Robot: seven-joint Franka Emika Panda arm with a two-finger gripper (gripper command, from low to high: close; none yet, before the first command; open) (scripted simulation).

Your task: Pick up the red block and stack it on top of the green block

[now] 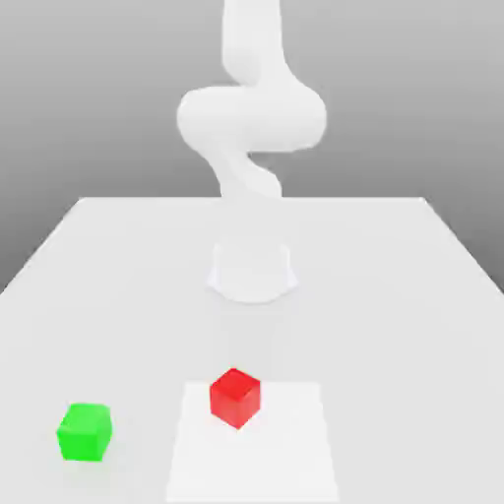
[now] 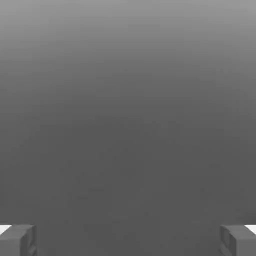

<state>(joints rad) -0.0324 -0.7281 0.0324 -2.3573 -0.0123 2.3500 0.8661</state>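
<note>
A: Where is the red block (image 1: 235, 397) being seen?

B: In the exterior view it is being shown on the white table (image 1: 413, 295), resting on a paler square patch (image 1: 285, 453) marked into the surface. It is turned so that one corner is being pointed toward the camera.

A: And the green block (image 1: 85, 431)?

B: It is being shown on the same table, off toward the exterior view's left of the red block and well apart from it, outside the pale patch. Nothing is being carried on top of it, and the two blocks are not being touched by anything.

A: What is being shown of the arm (image 1: 251, 118)?

B: Its white body is being seen rising from a round base (image 1: 252, 271) at the middle of the table, behind the blocks, and bending upward out of the picture.

A: How is the gripper (image 2: 128, 240) being held?

B: In the hand view its two grey fingertips (image 2: 18, 240) are being kept spread wide, one at each side of the picture, with nothing being gripped between them. Only a plain grey background is being faced.
</note>
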